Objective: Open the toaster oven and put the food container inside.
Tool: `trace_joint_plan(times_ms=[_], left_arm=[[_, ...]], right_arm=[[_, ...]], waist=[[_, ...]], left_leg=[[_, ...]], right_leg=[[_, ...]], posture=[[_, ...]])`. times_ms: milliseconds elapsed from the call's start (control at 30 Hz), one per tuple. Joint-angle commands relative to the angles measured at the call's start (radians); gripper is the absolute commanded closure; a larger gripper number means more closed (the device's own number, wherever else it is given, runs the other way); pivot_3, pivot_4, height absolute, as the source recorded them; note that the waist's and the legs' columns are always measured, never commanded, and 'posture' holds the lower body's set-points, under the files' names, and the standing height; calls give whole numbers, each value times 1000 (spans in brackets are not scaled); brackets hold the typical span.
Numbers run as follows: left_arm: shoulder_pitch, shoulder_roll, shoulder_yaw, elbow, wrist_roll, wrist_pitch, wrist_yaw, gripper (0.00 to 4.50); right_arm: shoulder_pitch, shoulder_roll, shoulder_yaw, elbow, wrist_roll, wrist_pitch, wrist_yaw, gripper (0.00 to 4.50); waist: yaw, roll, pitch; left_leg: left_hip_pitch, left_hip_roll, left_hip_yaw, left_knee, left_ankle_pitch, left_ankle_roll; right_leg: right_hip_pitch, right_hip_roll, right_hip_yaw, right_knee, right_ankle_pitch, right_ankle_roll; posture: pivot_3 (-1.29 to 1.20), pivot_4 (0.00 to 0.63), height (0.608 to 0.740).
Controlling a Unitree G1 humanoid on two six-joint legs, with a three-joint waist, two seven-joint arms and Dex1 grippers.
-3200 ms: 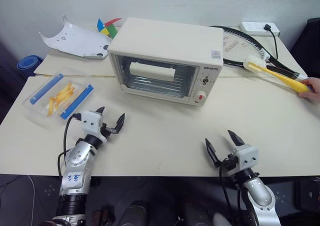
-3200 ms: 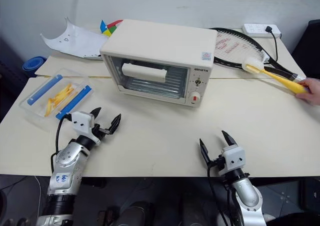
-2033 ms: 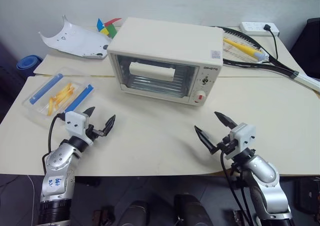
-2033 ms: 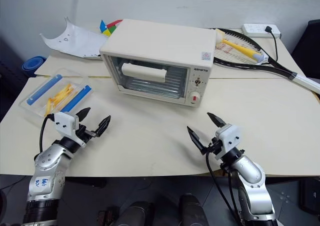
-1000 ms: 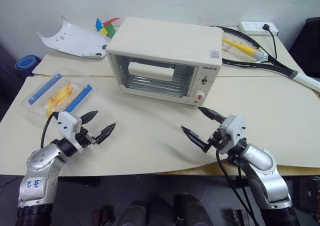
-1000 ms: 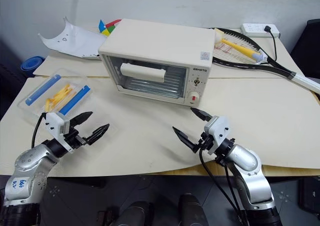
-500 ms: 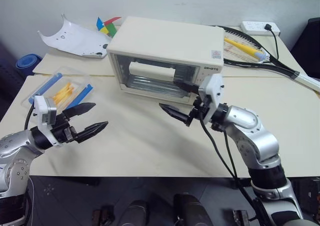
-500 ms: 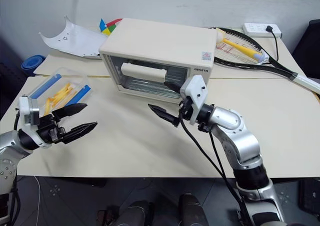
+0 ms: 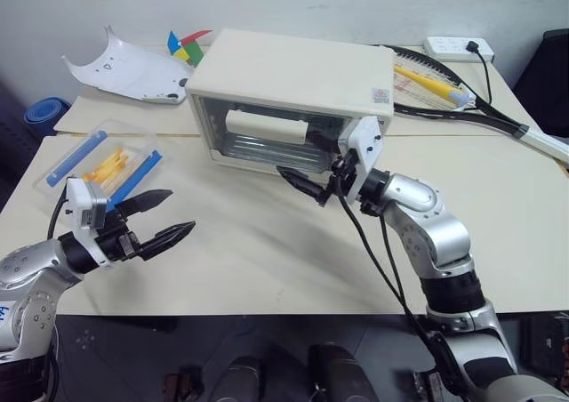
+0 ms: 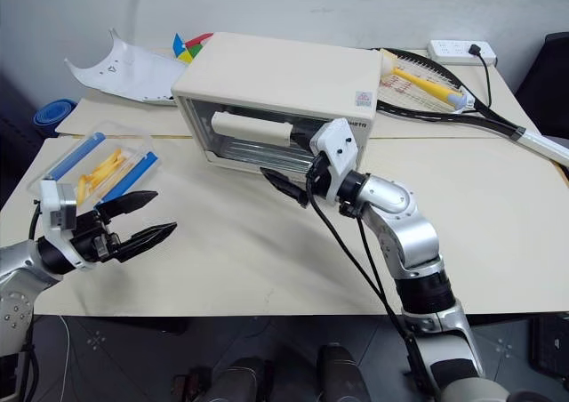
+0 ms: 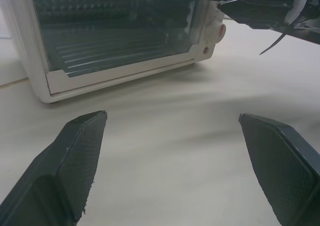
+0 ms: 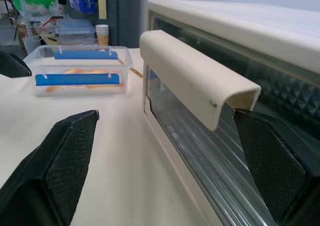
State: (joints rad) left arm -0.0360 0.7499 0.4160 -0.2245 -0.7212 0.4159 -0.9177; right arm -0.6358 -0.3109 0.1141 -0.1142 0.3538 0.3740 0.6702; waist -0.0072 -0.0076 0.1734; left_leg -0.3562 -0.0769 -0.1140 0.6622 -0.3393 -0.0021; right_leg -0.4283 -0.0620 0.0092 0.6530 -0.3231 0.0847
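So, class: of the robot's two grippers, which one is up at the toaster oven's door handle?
The right gripper, open beside the handle of the toaster oven; the left gripper hovers near the food container.

Both arms reach forward, left gripper (image 9: 158, 220) and right gripper (image 9: 308, 167) jaws spread wide.

Closed cream toaster oven (image 9: 293, 100), clear food container (image 9: 102, 162) alongside
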Motion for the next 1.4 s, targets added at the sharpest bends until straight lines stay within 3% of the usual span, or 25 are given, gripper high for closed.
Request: trace_joint_plan(times_ms=[33,300,400,633,800,933,1133,1300,1400], left_arm=[[-15,3,31,-29,-23,2,5,0],[-171,79,99,52,-165,185,44,0],[-306,71,82,139,-165,194,66,538],[-601,4,-116,433,73,39,73,2755],[-708,-42,-241,600,219,-83,6,4373],[-704,-45,-292,628,274,-127,-74,4463],[-624,-28,-325,592,328,-161,-142,4463],[-524,-51,-320,541,379,-202,-77,4463],[-447,-87,-301,498,379,-235,-33,4463]], right_arm=[[-17,9,20,-48,10,-28,44,26],[92,-91,113,-113,-55,-137,202,26],[113,-107,132,-100,-89,-191,226,0],[142,-127,162,-47,-169,-326,270,0],[176,-132,152,-35,-193,-378,263,0],[234,-147,129,-46,-203,-408,246,0],[493,-235,2,-147,-130,-427,233,0],[697,-297,-165,-228,-29,-412,226,0],[701,-284,-237,-241,50,-411,217,0]], waist=[[0,0,0],[1,0,0],[2,0,0],[-1,0,0],[-4,-1,0],[-8,-1,0],[1,-1,0],[7,-1,0],[5,-1,0]], left_leg=[[0,0,0,0,0,0],[0,0,0,0,0,0],[0,0,0,1,0,0],[0,0,0,1,0,-1],[0,0,0,2,0,-1],[-1,0,0,2,0,-1],[-2,0,0,2,0,-1],[-2,0,0,4,0,-1],[0,0,1,4,0,-1]], right_leg=[[0,0,0,0,0,0],[0,0,0,0,0,0],[0,0,0,0,0,0],[0,1,-1,1,0,0],[-1,1,-1,1,0,0],[-1,1,-1,1,0,0],[-1,1,-1,1,0,0],[0,1,-1,2,0,0],[1,1,1,2,0,0]], posture=[[0,150,740],[0,150,740],[0,150,740],[0,150,740],[0,150,740],[0,150,740],[0,150,740],[0,150,740],[0,150,740]])
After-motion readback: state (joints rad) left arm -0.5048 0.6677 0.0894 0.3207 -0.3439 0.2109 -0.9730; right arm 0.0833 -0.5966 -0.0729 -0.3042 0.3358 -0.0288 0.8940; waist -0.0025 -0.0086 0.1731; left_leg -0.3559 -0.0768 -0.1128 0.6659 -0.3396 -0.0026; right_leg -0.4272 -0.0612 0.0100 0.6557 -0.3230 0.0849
